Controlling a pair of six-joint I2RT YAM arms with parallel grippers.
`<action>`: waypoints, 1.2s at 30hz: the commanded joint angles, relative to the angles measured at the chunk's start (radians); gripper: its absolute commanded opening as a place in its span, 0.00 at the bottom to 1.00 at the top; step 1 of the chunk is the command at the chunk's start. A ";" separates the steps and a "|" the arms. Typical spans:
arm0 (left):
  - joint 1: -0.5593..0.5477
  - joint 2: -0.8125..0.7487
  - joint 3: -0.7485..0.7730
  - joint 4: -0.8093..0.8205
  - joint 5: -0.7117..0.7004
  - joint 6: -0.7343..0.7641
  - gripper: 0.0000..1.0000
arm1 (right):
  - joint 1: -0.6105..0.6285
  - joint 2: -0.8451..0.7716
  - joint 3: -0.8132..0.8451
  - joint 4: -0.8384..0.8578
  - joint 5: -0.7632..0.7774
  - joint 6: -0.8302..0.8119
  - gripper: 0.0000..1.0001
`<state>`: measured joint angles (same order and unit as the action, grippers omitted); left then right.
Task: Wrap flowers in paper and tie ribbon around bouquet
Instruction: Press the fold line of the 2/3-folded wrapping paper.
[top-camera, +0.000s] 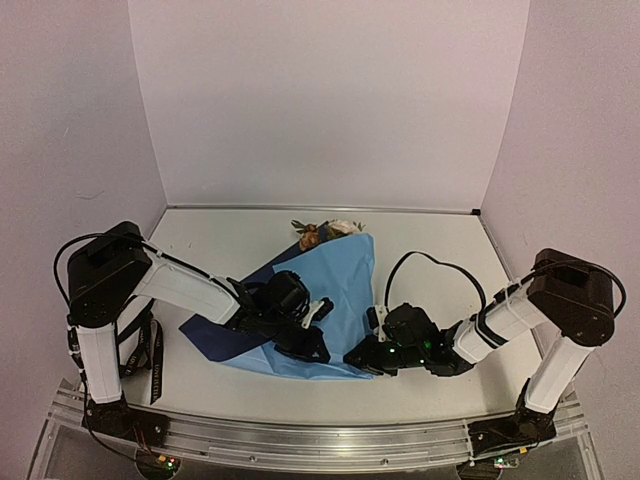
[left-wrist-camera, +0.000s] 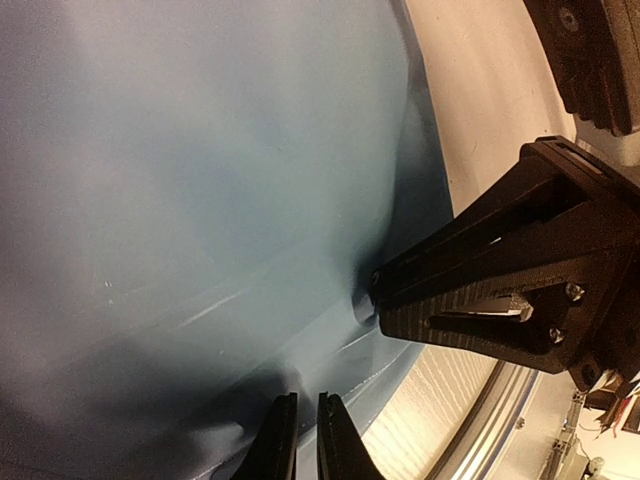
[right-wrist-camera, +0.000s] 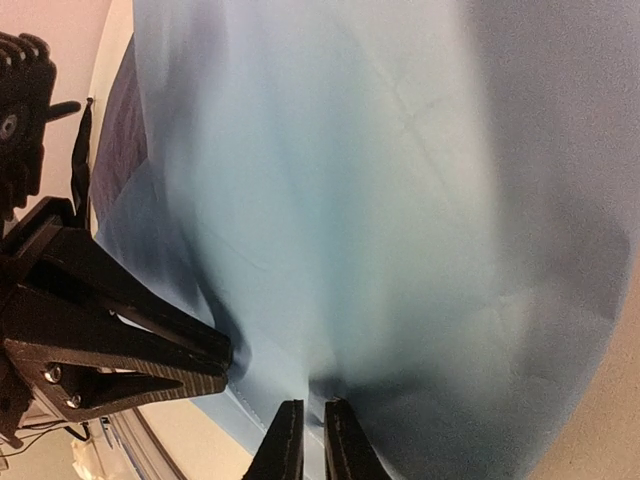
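Along the near edge of the paper (top-camera: 335, 290), both grippers are working close together.

Left gripper (left-wrist-camera: 303, 405): jaws drawn narrow, with only a slit between them. The sheet's edge runs in and creases gather at the tips. I read this as a pinch on the paper.

Right gripper (right-wrist-camera: 313, 408): jaws likewise narrow, nipping the same edge just beside the left. In the left wrist view, wrinkles radiate from its tips.

Status. The flowers (top-camera: 325, 232) lie at the far end of the sheet, with the blooms poking out past its top edge. The stems are hidden under the light blue face folded over them. A navy flap lies spread flat to the left, so I judge the wrap partly done: one fold over, no closed cone yet.

Outstanding. Roll or fold the rest shut, then tie. The ribbon (top-camera: 156, 365) lies untouched by the left arm's base, well apart from the paper.
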<state>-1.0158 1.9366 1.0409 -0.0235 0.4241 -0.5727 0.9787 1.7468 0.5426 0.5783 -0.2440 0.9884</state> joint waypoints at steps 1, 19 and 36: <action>-0.015 0.061 0.017 -0.125 -0.112 0.024 0.08 | 0.008 -0.028 -0.005 -0.022 -0.005 0.015 0.09; -0.018 0.108 0.040 -0.231 -0.204 0.024 0.03 | 0.022 -0.170 -0.194 -0.006 0.035 0.038 0.15; -0.020 0.105 0.053 -0.244 -0.199 0.053 0.02 | -0.187 0.034 0.054 0.151 -0.125 0.219 0.21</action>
<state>-1.0378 1.9667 1.1130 -0.1056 0.3267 -0.5479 0.8494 1.6557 0.5793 0.6102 -0.3336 1.1174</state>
